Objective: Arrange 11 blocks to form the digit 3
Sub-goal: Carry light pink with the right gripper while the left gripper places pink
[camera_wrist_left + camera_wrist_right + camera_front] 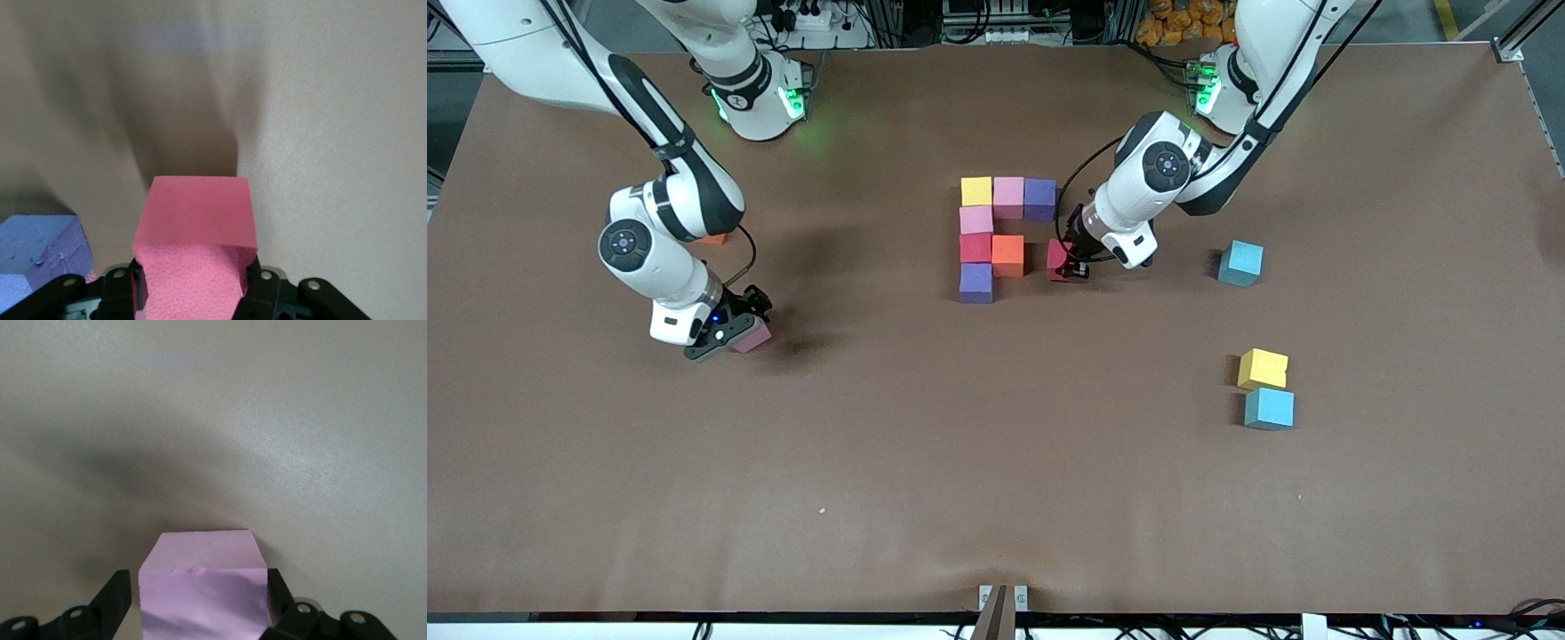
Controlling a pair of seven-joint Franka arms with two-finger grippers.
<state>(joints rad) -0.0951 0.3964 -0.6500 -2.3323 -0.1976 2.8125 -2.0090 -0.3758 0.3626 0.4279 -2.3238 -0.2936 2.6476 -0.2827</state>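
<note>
The left pincer [1069, 264] is clamped on a red block [1058, 259]; the right pincer [734, 336] straddles a pink block [752, 338].

Pink block [200, 587] between the right gripper's [200, 603] fingers [113, 597], brown table [267, 420] underneath.

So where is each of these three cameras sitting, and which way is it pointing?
Front view: high across the brown table, facing the robots; both arms show, with the left tool and the right tool.
Left wrist view: on the left arm's wrist, looking down past the left tool at the red foam cube it grips.
Right wrist view: on the right arm's wrist, looking down at the pink foam cube at the right tool.
Shared: the front view also shows both cubes, red and pink.
</note>
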